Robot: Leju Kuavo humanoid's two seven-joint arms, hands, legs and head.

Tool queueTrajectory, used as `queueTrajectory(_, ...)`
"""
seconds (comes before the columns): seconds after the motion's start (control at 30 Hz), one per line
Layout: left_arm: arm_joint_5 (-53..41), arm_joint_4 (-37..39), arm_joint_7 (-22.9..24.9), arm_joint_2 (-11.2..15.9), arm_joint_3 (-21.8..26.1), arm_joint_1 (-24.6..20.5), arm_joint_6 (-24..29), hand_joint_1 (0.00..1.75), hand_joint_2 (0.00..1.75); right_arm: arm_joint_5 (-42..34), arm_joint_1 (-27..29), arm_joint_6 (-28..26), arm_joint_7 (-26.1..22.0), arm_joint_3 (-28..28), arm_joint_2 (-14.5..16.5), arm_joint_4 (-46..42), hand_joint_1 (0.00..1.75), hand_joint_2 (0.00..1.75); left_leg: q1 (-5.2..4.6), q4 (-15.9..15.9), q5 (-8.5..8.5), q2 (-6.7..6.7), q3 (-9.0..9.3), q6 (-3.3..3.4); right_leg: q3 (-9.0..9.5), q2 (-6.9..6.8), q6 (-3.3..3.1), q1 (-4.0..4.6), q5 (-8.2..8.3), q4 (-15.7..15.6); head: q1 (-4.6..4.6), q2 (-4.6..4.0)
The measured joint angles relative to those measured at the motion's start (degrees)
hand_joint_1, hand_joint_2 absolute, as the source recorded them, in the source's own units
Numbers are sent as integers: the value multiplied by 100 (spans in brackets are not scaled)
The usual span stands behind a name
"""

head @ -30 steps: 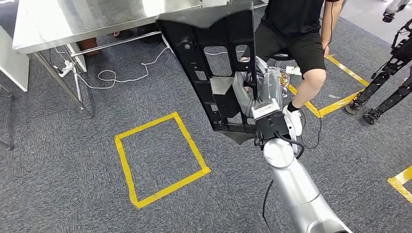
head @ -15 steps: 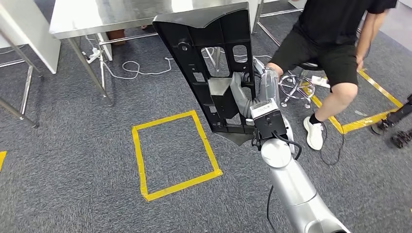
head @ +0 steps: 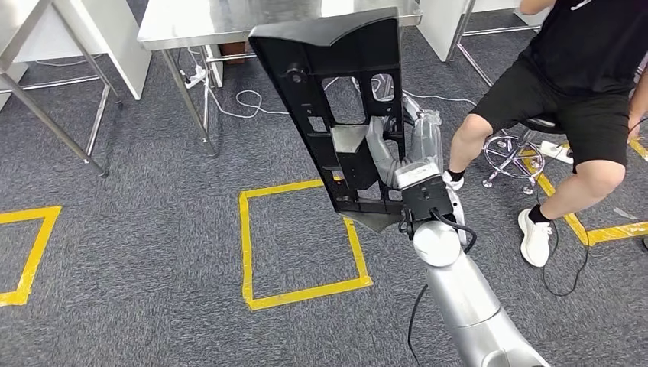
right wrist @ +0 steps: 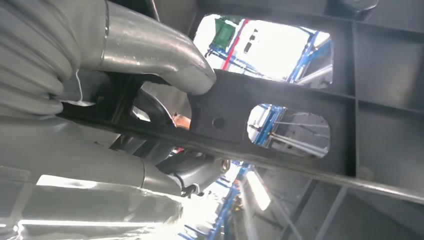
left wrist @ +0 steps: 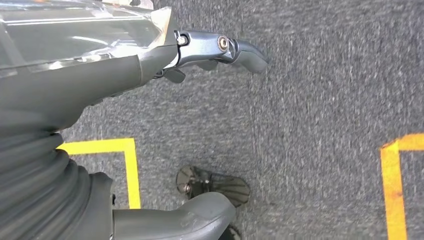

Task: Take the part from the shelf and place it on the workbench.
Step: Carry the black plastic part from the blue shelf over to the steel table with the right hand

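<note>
A large black plastic part (head: 336,92) with ribs and cut-outs stands upright in front of me, its right side edge gripped by my right hand (head: 390,149). In the right wrist view my right hand (right wrist: 125,90) wraps its thumb and fingers around a bar of the part (right wrist: 300,115). The steel workbench (head: 229,19) stands beyond the part's top edge, some way off across the carpet. My left hand (left wrist: 75,100) hangs over the grey carpet, its fingers (left wrist: 220,47) apart and holding nothing.
A person (head: 581,76) sits on a wheeled stool (head: 512,149) at the right. A yellow tape square (head: 302,237) marks the carpet below the part. White cables (head: 252,99) lie under the workbench. Another table's metal legs (head: 46,115) stand at the far left.
The whole picture has shifted: the workbench, the tape square and the person now lie further right, so the camera has moved. The part stays held in my right hand as before.
</note>
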Motion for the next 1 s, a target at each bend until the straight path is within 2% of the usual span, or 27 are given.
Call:
queueTrajectory(0.2,-7,0,-2,-1,0,-2,8,0,175,-22,0,-56,30,-15,23,11,175,175,12,-54,1,55,42,-7,1,44,-45,34,-1,1,0,0)
queueTrajectory(0.37,-10,0,-19,-5,1,7,-9,0,175,2,20,-211,75,-30,42,65,175,175,27,-62,1,59,44,-116,0,44,-65,56,-6,5,3,0)
queueTrajectory(0.5,-25,0,-37,-5,-1,17,10,0,175,-2,45,-266,75,-30,72,96,175,175,22,-62,0,61,42,-148,0,44,-65,54,-6,5,3,0)
queueTrajectory(0.63,-25,0,-42,-5,-1,18,48,0,175,-14,48,-281,75,-30,82,111,175,175,3,-56,-2,60,37,-145,2,43,-64,37,-5,2,4,0)
queueTrajectory(0.87,-30,0,-42,-3,1,22,145,0,175,-56,55,-301,100,-26,131,121,175,175,-26,8,-41,61,11,-76,9,44,-51,-1,-4,-9,2,0)
queueTrajectory(0.93,-50,0,-43,-1,1,24,173,0,175,-63,62,-301,115,-24,149,120,175,175,-33,-18,-60,62,14,-3,26,45,11,10,48,42,2,0)
queueTrajectory(1.0,-69,0,-46,-4,1,29,184,0,175,-68,66,-301,121,-24,161,119,175,175,-17,-98,-58,66,93,93,-12,38,79,30,49,163,5,0)
